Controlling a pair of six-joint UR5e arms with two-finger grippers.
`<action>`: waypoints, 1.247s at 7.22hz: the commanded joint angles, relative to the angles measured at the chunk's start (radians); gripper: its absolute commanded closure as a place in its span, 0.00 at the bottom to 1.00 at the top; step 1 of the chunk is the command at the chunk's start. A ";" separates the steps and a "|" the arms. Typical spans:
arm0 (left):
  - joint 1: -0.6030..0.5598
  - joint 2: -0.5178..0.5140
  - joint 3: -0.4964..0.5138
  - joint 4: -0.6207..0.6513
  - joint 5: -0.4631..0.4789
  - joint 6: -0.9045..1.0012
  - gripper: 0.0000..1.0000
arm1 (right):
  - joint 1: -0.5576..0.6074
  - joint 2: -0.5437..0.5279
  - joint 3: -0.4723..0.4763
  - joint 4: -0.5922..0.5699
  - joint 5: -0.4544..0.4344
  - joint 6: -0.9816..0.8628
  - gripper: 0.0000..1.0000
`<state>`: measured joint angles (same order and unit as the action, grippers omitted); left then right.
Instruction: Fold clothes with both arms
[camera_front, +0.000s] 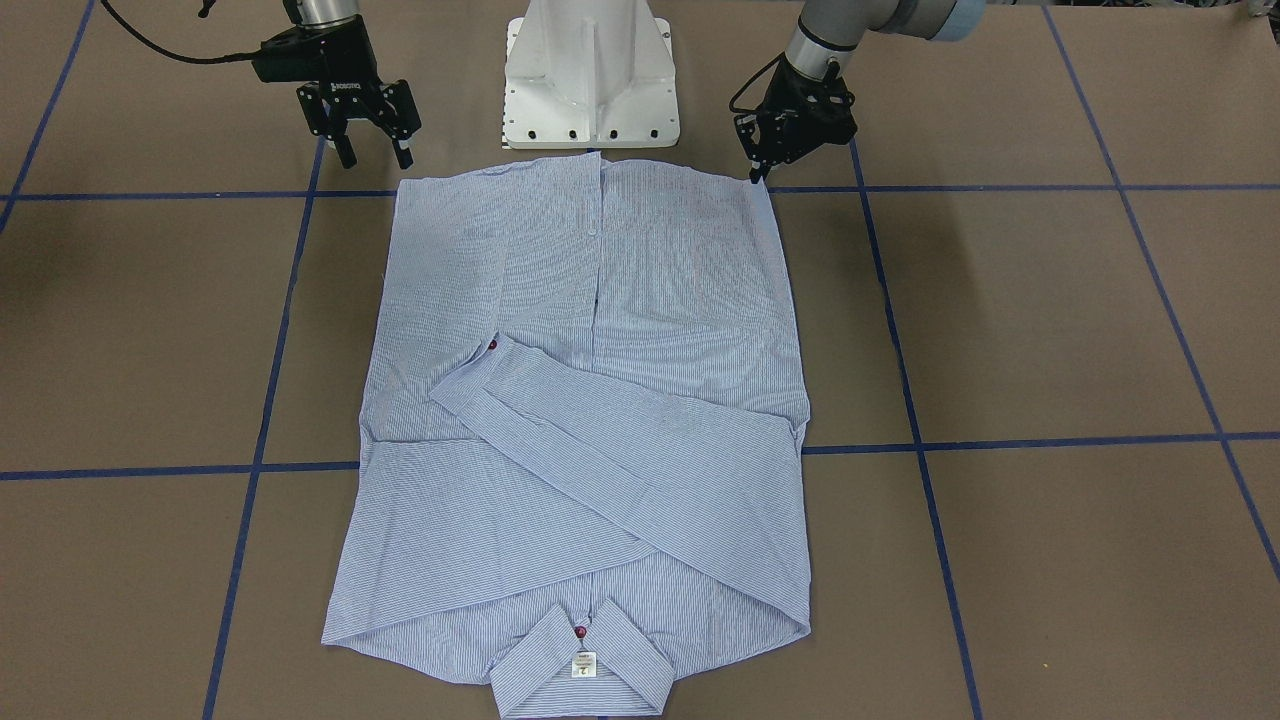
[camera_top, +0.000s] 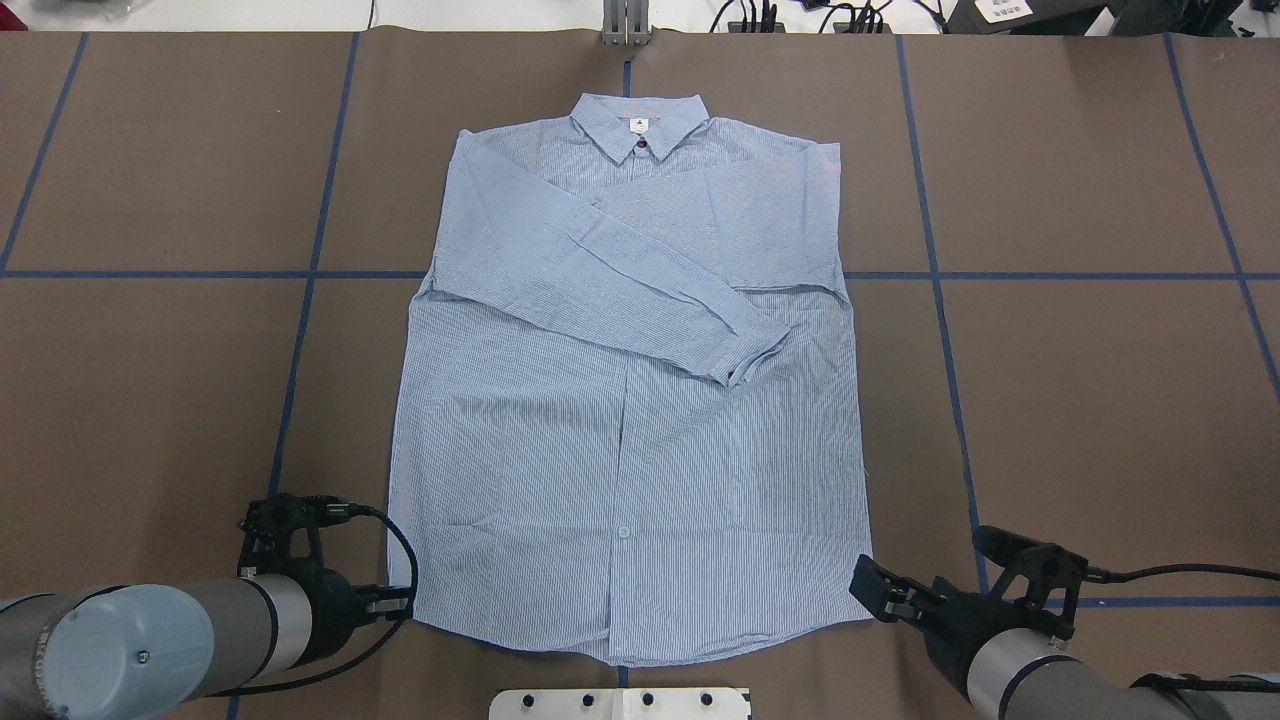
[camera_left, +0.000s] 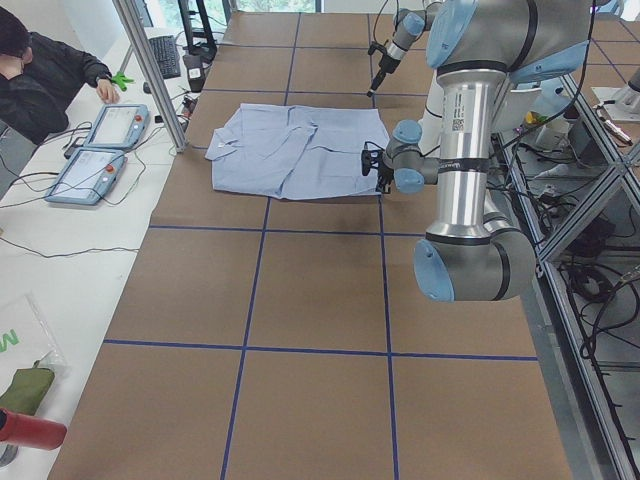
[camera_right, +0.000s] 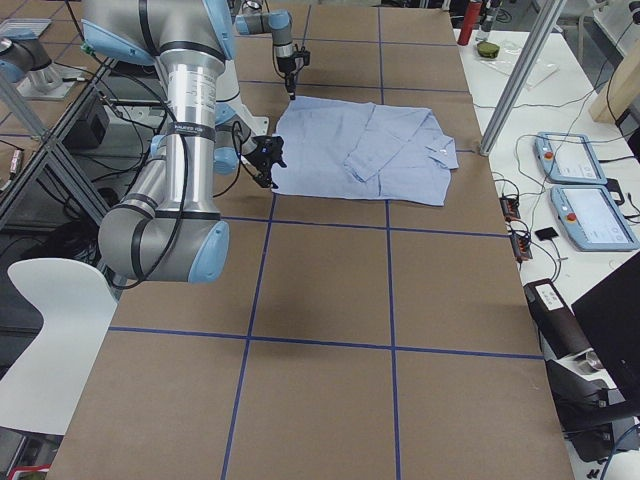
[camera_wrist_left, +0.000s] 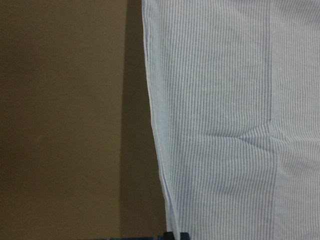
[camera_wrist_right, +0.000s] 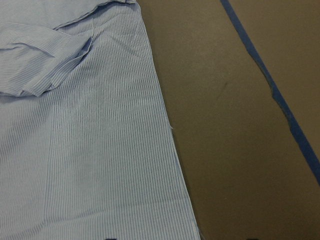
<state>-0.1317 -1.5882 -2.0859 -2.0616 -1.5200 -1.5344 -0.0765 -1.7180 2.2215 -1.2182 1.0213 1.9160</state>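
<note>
- Brown paper covers the table (camera_top: 150, 400), marked off in squares by blue tape (camera_top: 300, 330).
- Most of the middle is taken by the shirt (camera_top: 620, 480). It lies flat, front up and buttoned, with the collar (camera_top: 640, 125) at the far edge and the hem (camera_top: 620, 650) just in front of the robot's base.
- Both sleeves (camera_top: 620, 270) are already crossed over the chest, so I judge the step in hand to be the lengthwise fold, hem up towards collar.
- At the hem's right corner, the right end effector (camera_front: 375, 155) hangs just above the table with its fingers spread wide and nothing between them.
- The left end effector (camera_front: 757, 172) is down at the hem's left corner. Its wrist view shows the fingertips drawn close together right on the cloth's edge, so it appears to be nipping that corner.
- Next, I judge, the right one must drop and close on its corner. Then both should lift together, evenly, and carry the hem forward without dragging the sleeves loose.
</note>
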 joint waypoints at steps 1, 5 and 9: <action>0.001 -0.003 0.000 0.000 0.000 -0.001 1.00 | -0.011 0.067 -0.068 -0.007 -0.033 0.028 0.21; 0.000 -0.001 0.000 -0.002 -0.002 -0.029 1.00 | -0.014 0.116 -0.098 -0.093 -0.036 0.029 0.33; 0.000 0.001 0.000 -0.003 -0.002 -0.029 1.00 | -0.042 0.135 -0.099 -0.194 -0.037 0.054 0.37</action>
<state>-0.1319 -1.5879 -2.0862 -2.0642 -1.5217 -1.5630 -0.1113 -1.5867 2.1233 -1.3847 0.9850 1.9661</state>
